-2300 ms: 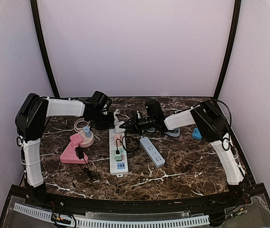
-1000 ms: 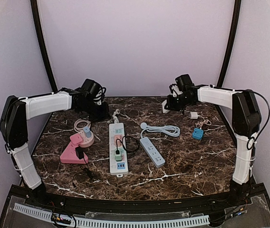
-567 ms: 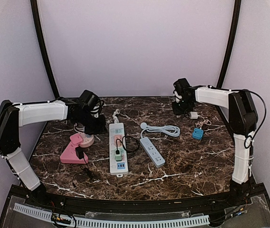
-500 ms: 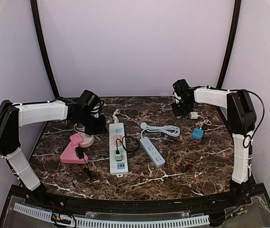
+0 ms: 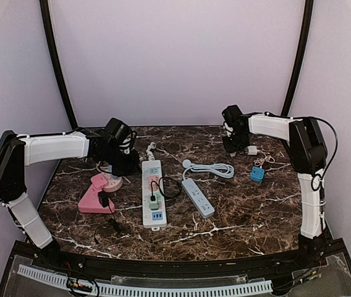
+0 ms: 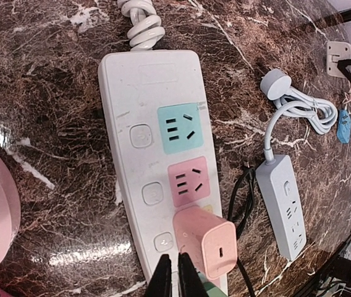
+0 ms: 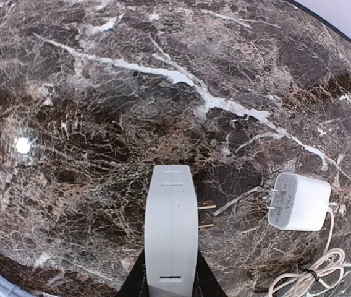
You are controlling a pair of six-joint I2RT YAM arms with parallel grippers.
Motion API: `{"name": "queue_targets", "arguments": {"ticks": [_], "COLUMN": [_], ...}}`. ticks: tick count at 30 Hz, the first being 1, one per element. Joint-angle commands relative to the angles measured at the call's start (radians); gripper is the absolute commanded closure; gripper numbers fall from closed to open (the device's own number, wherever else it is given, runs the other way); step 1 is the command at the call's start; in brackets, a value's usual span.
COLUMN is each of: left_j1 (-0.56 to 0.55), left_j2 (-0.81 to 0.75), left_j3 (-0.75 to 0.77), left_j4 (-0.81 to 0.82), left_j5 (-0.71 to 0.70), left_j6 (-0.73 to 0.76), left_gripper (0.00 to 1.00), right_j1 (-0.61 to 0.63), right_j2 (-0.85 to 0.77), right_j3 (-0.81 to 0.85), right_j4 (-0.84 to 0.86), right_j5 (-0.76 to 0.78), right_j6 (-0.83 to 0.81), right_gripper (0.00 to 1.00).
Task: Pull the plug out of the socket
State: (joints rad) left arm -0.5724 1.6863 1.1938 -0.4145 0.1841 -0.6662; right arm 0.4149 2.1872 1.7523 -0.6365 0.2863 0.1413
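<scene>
Looking through the right wrist camera, I see the right gripper (image 7: 168,281) clamped on a flat pale-grey plastic plug (image 7: 170,229). Its two brass prongs (image 7: 206,215) are bare and stick out to the side over the dark veined marble table (image 7: 89,124). So I judge the plug is out of any socket. It sits at the far right of the table, near a small white cube charger (image 7: 299,202) with its coiled cable.

What's left for this arm is the set-down. I'd lower it straight (how high it hangs I cannot tell from here) and keep the prongs clear of the charger's cable. I'd part the fingers only once the body rests flat, so it doesn't tip or skid.

The left gripper (image 6: 175,278) hangs with its fingers pinched to a narrow slit, holding nothing. It is over the long white power strip (image 6: 144,105), just beside a pink cube adapter (image 6: 206,246) seated in it. I'd keep that arm off the strip.
</scene>
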Motion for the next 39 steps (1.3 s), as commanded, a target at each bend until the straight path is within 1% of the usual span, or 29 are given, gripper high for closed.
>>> {"name": "queue_targets", "arguments": {"ticks": [1,8,23,32,36,39], "left_j1": [-0.006,-0.010,-0.011,-0.012,-0.014,-0.024], "left_j2": [-0.014,-0.011,-0.007,0.005,0.025,0.051], "left_j3": [-0.014,-0.011,-0.024,-0.041,-0.048,-0.043], "left_j4": [0.009,0.009,0.015,0.000,-0.003,0.002], "left_j5": [0.010,0.010,0.004,-0.032,-0.037,-0.040], "left_j6": [-0.003,-0.005,-0.009,-0.009,-0.011,-0.014], "left_gripper": [0.95,0.95,0.95,0.95,0.95,0.95], "right_j1": [0.000,0.000,0.019,0.029,0.059,0.088], "right_j2": [0.023,0.043,0.030,-0.034,-0.087,-0.124], "right_j3": [0.044,0.079,0.087,0.045,0.005,-0.031], "right_j4": [-0.020,-0.045,-0.037,-0.018,0.003,0.025], "right_j5": [-0.009,-0.030,-0.183,-0.266,-0.282,-0.328], "right_j6": [-0.001,-0.003,0.043,0.067,0.074,0.087], "right_gripper": [0.77,0.73,0.70,0.69,0.63,0.58]}}
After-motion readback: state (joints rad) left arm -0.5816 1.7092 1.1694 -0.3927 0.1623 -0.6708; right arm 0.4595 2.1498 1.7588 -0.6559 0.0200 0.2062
